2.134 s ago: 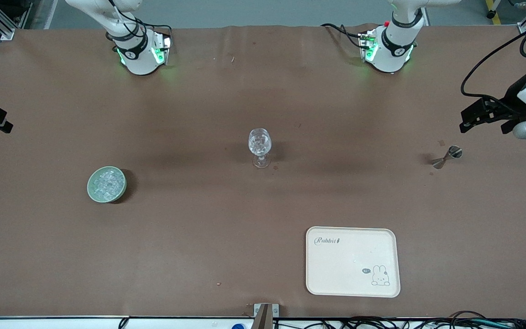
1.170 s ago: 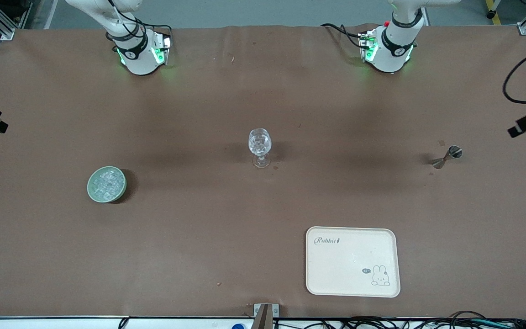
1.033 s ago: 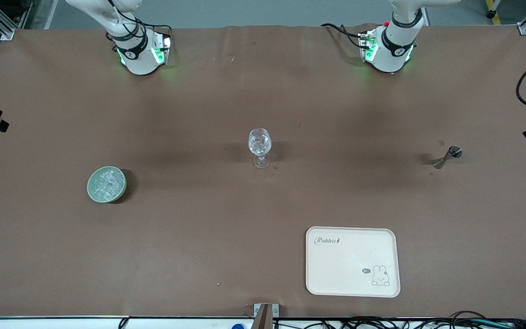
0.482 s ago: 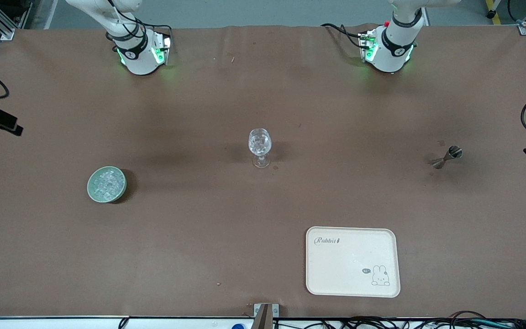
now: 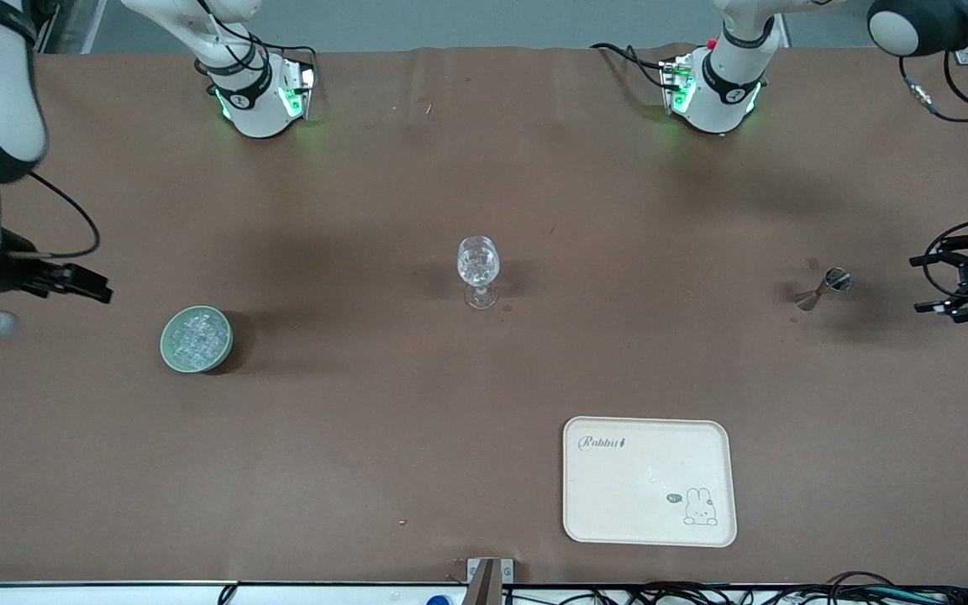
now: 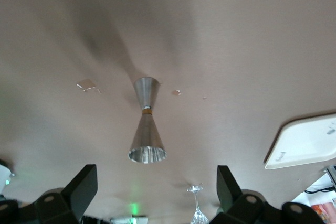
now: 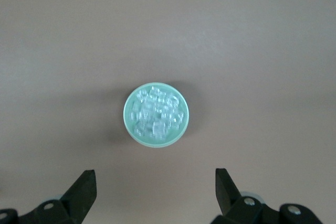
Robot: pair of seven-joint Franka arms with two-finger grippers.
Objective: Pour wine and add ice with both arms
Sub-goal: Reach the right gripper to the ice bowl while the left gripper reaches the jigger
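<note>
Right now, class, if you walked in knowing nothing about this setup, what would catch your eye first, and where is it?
First, the stemmed glass standing alone mid-table. Next, the green bowl heaped with ice toward the right arm's end, with the right gripper open above the table beside it. At the left arm's end, a metal jigger stands near the open left gripper, and a cream tray lies nearest the front camera.

Both grippers (image 5: 954, 286) (image 5: 89, 286) spread wide, aloft
</note>
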